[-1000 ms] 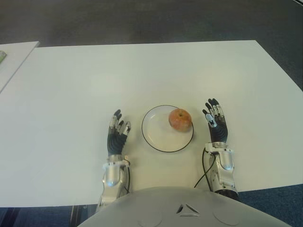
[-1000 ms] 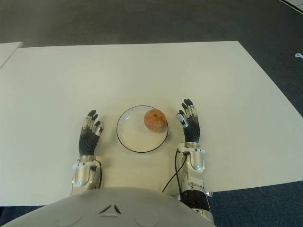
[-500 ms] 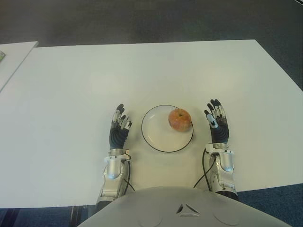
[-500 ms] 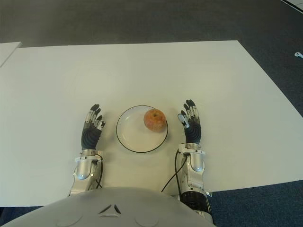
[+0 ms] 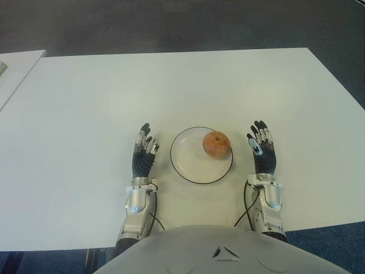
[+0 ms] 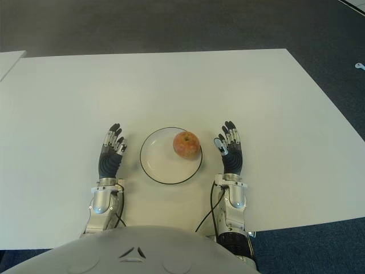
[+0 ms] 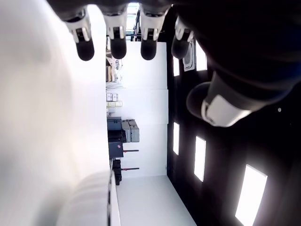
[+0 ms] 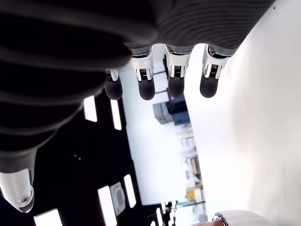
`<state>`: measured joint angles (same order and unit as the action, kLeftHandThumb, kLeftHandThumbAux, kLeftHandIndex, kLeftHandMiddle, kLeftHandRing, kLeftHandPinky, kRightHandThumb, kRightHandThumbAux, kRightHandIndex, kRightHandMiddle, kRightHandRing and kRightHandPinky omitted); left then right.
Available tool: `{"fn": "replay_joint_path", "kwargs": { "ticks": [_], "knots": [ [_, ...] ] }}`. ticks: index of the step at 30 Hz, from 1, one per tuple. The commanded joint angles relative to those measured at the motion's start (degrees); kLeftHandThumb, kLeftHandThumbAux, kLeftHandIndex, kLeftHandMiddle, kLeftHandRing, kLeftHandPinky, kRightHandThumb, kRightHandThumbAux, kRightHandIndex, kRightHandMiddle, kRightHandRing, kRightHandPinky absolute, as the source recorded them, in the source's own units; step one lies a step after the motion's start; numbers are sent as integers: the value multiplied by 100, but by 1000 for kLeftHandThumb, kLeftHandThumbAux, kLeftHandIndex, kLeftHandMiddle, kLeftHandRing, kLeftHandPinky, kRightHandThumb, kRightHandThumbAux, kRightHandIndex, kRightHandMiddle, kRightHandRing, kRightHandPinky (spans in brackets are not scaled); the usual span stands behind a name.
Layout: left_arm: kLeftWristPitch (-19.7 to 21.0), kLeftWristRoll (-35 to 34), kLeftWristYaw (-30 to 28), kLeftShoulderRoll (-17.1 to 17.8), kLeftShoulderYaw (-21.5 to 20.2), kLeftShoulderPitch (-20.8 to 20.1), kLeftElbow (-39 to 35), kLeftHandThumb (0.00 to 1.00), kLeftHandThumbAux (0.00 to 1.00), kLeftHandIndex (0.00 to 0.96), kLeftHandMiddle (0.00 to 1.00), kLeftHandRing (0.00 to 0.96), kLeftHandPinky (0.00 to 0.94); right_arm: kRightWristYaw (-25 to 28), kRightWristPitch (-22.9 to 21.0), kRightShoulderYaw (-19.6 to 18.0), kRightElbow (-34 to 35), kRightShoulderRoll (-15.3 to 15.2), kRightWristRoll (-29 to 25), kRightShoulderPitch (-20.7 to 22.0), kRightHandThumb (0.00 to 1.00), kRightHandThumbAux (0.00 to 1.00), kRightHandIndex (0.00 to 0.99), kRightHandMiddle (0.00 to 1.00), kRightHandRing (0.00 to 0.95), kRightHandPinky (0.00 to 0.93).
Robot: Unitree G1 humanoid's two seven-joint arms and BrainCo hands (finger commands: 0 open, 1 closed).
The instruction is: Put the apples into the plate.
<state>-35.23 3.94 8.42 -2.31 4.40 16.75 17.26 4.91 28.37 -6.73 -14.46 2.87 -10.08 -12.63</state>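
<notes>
No writing or label can be read on anything here. One apple (image 5: 217,144), reddish with yellow patches, sits in one round white plate (image 5: 191,165) with a thin dark rim; the fruit lies toward the plate's right far edge, and the remainder of the dish is bare. The plate stands on a wide white worktop (image 5: 171,85), close to the robot's body.

The left hand (image 5: 143,156) shows just beside the plate on its left, fingers stretched out and slightly fanned, holding nothing. The right hand (image 5: 262,151) shows just beside the plate on its right, also extended with fingers straight and empty; it is near the apple but apart from it. Both wrist views confirm straight fingers with nothing between them. A second pale tabletop (image 5: 14,71) edges in at the far left.
</notes>
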Motion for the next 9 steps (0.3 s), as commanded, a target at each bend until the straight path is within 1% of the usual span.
{"fn": "replay_joint_path", "kwargs": {
  "ticks": [1, 5, 9],
  "knots": [
    [60, 95, -66, -5, 18, 57, 272, 58, 566, 47, 32, 0, 0, -126, -198, 2, -345, 119, 116, -414, 166, 558, 0, 10, 0, 0],
    [76, 43, -131, -13, 48, 42, 261, 60, 573, 44, 29, 0, 0, -134, -262, 52, -288, 0, 267, -440, 164, 557, 0, 2, 0, 0],
    [70, 38, -154, -32, 63, 40, 251, 59, 586, 42, 30, 0, 0, -155, -264, 39, -274, -20, 293, -427, 159, 552, 0, 0, 0, 0]
  ]
}}
